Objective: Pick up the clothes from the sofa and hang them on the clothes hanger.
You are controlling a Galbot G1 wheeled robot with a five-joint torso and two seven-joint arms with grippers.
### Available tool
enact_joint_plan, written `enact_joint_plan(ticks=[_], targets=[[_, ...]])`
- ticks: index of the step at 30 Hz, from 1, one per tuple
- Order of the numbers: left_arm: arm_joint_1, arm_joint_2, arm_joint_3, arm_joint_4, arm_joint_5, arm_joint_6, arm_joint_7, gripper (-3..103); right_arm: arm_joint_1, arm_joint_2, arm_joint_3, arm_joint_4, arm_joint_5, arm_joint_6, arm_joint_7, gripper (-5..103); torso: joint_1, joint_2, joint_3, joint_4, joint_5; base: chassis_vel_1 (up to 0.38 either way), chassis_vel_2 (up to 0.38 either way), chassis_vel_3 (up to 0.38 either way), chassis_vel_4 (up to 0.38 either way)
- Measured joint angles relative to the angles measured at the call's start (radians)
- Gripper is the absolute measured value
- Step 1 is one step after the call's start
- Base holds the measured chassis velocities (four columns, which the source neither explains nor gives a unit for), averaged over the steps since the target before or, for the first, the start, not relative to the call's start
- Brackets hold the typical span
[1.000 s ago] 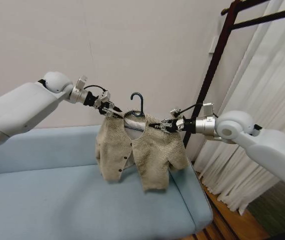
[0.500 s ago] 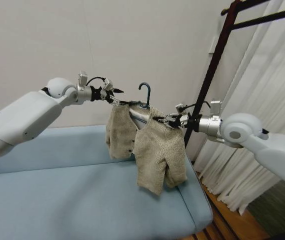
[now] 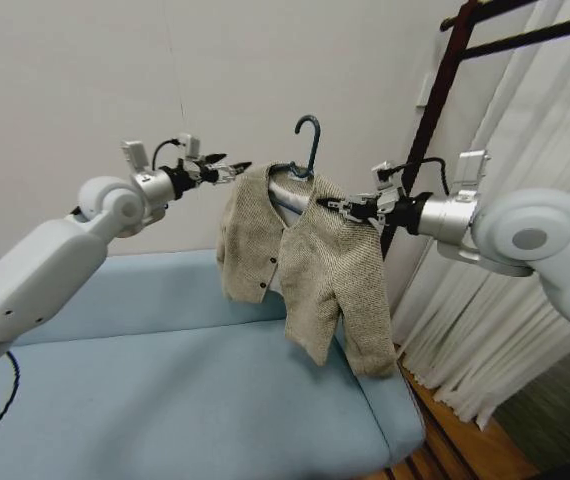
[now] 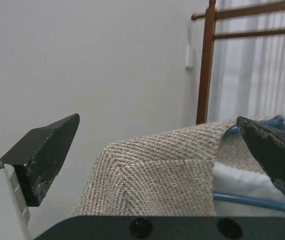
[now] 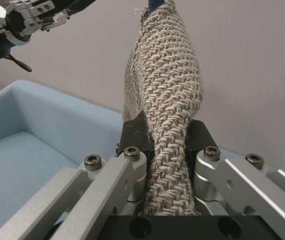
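Above the blue sofa (image 3: 145,400), the danger was a drop or a miss: the dark rack (image 3: 427,130) stood at two o'clock from the beige cardigan (image 3: 315,260), well apart, and the cardigan hung crooked on its blue hanger (image 3: 313,150), carried from one side only. A swing on the way over could slide it off or leave the hanger short of the rack. The right gripper (image 3: 343,208), at three o'clock of the hanger, had its jaws clamped on one shoulder. The left gripper (image 3: 227,166), at nine o'clock, had its jaws spread wide around the other shoulder, not gripping it.
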Motion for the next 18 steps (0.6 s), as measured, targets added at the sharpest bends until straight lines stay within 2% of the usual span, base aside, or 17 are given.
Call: enact_joint_plan(ticks=[1,3,4,5,8,9,10,12,13,14,16,17,18], targets=[[0.04,0.019,-0.045,-0.022,-0.034,0.0,0.001,100,0.0,-0.001,0.003,0.002,0.001,-0.001,-0.007,10,0.0,0.0,0.0,-0.0001,-0.0003,0.0,0.0,0.0,0.0],[0.117,0.059,-0.128,-0.074,-0.072,-0.006,-0.058,100,0.0,-0.002,0.009,0.002,0.0,-0.002,-0.008,10,0.0,0.0,0.0,-0.0004,-0.0002,0.0,0.0,0.0,0.0],[0.14,0.072,-0.149,-0.089,-0.076,-0.011,-0.087,100,0.002,-0.003,0.01,0.001,0.0,-0.002,-0.005,10,0.0,0.0,0.0,-0.0005,0.0001,0.0,0.0,0.0,0.0],[0.14,0.072,-0.149,-0.089,-0.076,-0.011,-0.087,100,0.002,-0.003,0.01,0.001,0.0,-0.002,-0.005,10,0.0,0.0,0.0,-0.0005,0.0001,0.0,0.0,0.0,0.0],[0.262,0.147,-0.25,-0.167,-0.076,-0.055,-0.186,100,0.021,0.0,0.032,-0.008,0.014,-0.004,0.02,10,0.0,0.0,0.0,-0.0008,0.0002,0.0,0.0,0.0,0.0],[0.311,0.165,-0.294,-0.188,-0.073,-0.06,-0.204,100,0.026,0.007,0.044,-0.009,0.018,-0.006,0.034,10,0.0,0.0,0.0,-0.001,0.0002,0.0,0.0,0.0,0.0],[0.311,0.165,-0.294,-0.188,-0.073,-0.06,-0.204,100,0.026,0.007,0.044,-0.009,0.018,-0.006,0.034,10,0.0,0.0,0.0,-0.001,0.0002,0.0,0.0,0.0,0.0],[0.419,0.194,-0.396,-0.215,-0.043,-0.065,-0.228,100,0.037,0.023,0.062,-0.01,0.027,-0.015,0.084,10,0.0,0.0,0.0,-0.0008,0.0002,0.0,0.0,0.0,0.0],[0.488,0.204,-0.454,-0.233,-0.013,-0.064,-0.237,100,0.044,0.033,0.075,-0.01,0.033,-0.032,0.136,10,0.0,0.0,0.0,0.0004,0.0001,0.0,0.0,0.0,0.0],[0.488,0.204,-0.454,-0.233,-0.013,-0.064,-0.237,100,0.044,0.033,0.075,-0.01,0.033,-0.032,0.136,10,0.0,0.0,0.0,0.0004,0.0001,0.0,0.0,0.0,0.0],[0.562,0.193,-0.501,-0.262,0.055,-0.033,-0.282,100,0.051,0.005,0.099,0.01,0.069,-0.078,0.312,10,0.0,0.0,0.0,0.0012,-0.0005,0.0,0.0,0.0,0.0],[0.581,0.19,-0.516,-0.278,0.078,-0.014,-0.303,100,0.057,-0.019,0.101,0.018,0.088,-0.089,0.379,10,0.0,0.0,0.0,-0.0012,-0.0007,0.0,0.0,0.0,0.0],[0.581,0.19,-0.516,-0.278,0.078,-0.014,-0.303,100,0.057,-0.019,0.101,0.018,0.088,-0.089,0.379,10,0.0,0.0,0.0,-0.0012,-0.0007,0.0,0.0,0.0,0.0]])
